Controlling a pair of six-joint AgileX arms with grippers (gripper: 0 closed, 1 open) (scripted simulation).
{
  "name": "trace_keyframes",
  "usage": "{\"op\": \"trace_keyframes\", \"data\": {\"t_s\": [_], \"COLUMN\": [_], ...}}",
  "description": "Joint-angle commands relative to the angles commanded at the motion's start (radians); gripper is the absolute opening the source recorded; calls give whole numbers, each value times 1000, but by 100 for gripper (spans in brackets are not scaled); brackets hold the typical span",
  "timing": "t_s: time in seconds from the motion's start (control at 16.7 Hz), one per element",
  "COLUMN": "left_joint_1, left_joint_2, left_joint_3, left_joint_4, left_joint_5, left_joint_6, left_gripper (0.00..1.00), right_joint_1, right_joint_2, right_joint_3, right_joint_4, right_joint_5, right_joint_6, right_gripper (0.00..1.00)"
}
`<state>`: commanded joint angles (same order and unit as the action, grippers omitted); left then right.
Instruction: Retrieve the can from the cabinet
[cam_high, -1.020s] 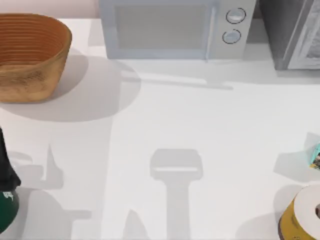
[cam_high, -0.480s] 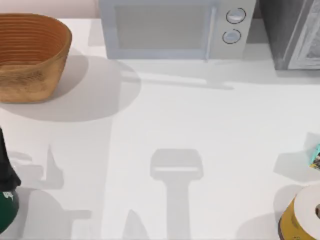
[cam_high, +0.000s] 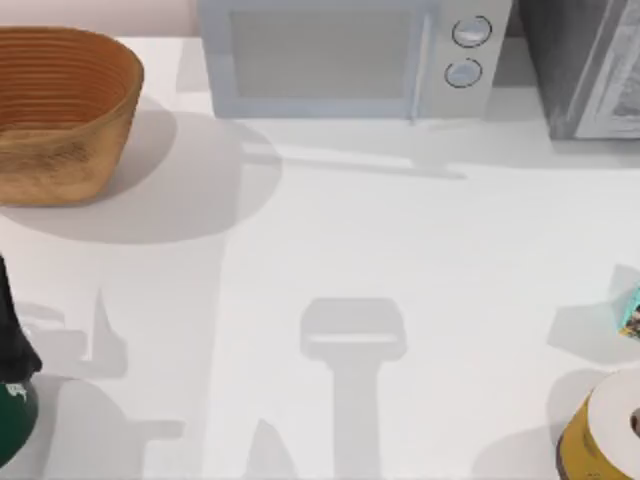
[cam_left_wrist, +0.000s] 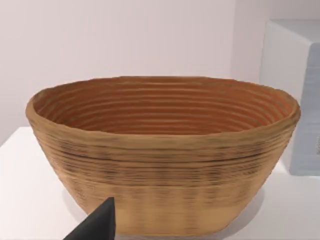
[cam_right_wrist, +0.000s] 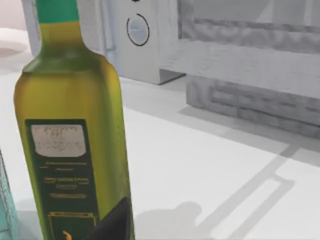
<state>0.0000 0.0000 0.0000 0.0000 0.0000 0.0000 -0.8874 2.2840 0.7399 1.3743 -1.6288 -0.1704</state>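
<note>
The grey cabinet (cam_high: 580, 70) stands at the table's back right corner, and its front (cam_right_wrist: 250, 65) rises beyond the bottle in the right wrist view. The can is out of view. A dark part of my left gripper (cam_left_wrist: 97, 225) shows low in the left wrist view, in front of the woven basket (cam_left_wrist: 165, 150). A dark part of my right gripper (cam_right_wrist: 115, 225) shows beside the base of an olive-green bottle (cam_right_wrist: 75, 125) with a green cap.
A white microwave (cam_high: 350, 60) stands at the back middle, and the woven basket (cam_high: 60, 110) at the back left. A dark green bottle (cam_high: 12, 395) is at the front left edge. A teal item (cam_high: 630, 312) and a yellow-and-white object (cam_high: 605, 430) sit at the right edge.
</note>
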Motion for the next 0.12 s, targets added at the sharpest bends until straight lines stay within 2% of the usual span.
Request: {"op": "trace_keyframes", "data": {"t_s": [0.12], "left_joint_1": [0], "left_joint_2": [0], "left_joint_3": [0], "left_joint_4": [0], "left_joint_5": [0], "left_joint_6": [0], "left_gripper": [100], "right_joint_1": [0], "right_joint_2": [0], "right_joint_3": [0], "right_joint_4": [0], "right_joint_5": [0], "right_joint_6": [0], "right_gripper": [100]}}
